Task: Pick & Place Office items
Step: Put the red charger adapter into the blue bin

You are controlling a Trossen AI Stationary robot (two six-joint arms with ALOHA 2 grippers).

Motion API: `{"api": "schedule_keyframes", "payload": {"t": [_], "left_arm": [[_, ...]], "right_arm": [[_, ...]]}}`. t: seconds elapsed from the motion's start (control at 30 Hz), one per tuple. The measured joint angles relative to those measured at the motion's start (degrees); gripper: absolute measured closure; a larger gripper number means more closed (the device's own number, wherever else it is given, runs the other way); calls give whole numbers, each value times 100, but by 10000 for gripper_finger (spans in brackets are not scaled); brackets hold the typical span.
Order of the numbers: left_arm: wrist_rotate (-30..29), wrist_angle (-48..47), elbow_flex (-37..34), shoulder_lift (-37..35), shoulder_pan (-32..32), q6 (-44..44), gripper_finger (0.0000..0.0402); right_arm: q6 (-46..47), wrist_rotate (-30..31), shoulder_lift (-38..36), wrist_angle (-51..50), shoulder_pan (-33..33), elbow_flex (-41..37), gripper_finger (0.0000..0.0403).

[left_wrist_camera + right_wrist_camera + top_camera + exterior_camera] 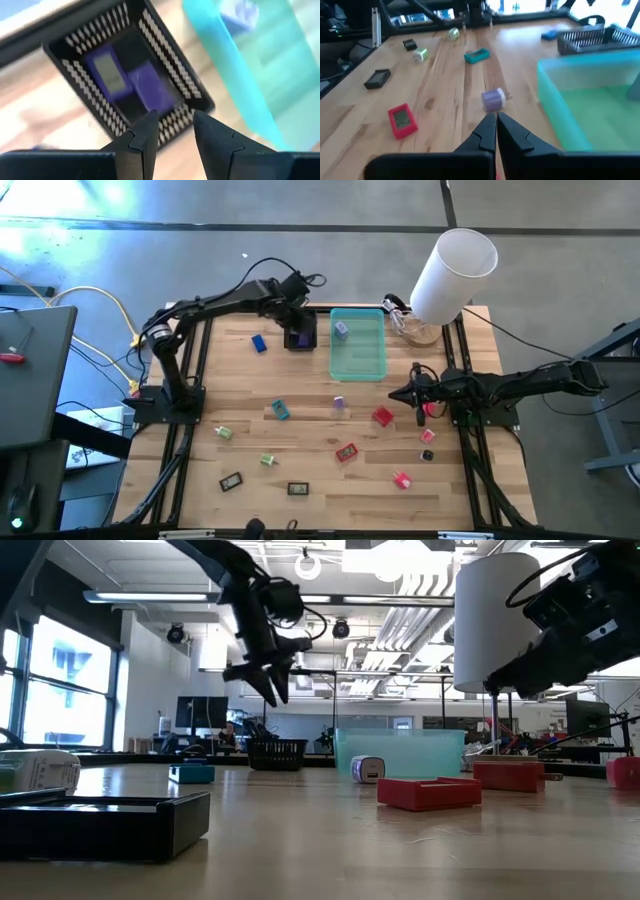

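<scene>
The office items lie scattered on the wooden table: a blue piece point(259, 343), a teal one point(280, 411), a purple one point(339, 404), red ones point(382, 416) point(346, 452), and pink, green and black ones nearer the front. My left gripper point(175, 134) is open and empty above the small black tray point(127, 75), which holds two purple pieces point(150, 90). A small pale piece point(341, 329) sits in the teal tray point(358, 360). My right gripper point(496, 120) is shut and hovers near the table's right side, pointing toward the purple piece point(493, 99).
A tall white cylinder point(455, 275) stands at the far right corner beside the teal tray. In the low view my left gripper point(272, 688) hangs well above the black tray point(275, 753). Bare wood lies between the scattered pieces in the middle of the table.
</scene>
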Motion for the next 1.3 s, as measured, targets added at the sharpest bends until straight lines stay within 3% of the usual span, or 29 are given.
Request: {"api": "schedule_keyframes", "payload": {"t": [0.2,0.27,0.47,0.73,0.87,1.07,1.3], "left_arm": [[-485,-977,0,-205,-535,188,282],[-683,-1378,0,-223,-761,122,282],[-1469,-2475,-2,-223,-1736,-305,282],[-2691,-3453,-7,-223,-3085,-1295,282],[-2739,-3764,-11,-223,-3669,-1733,282],[-2201,-3794,-11,-223,-4242,-1791,282],[-2056,-3406,-11,-223,-4840,-2112,282]], "right_arm": [[-320,350,0,316,2,78,389],[-590,732,-2,66,57,261,372],[-944,2127,288,-1063,391,1075,285],[-594,2688,1208,-3609,946,2479,178],[503,2623,1937,-4483,1160,3120,162],[1744,1992,2977,-5735,1297,3866,160],[3310,983,3731,-5690,1325,4068,160]]}}
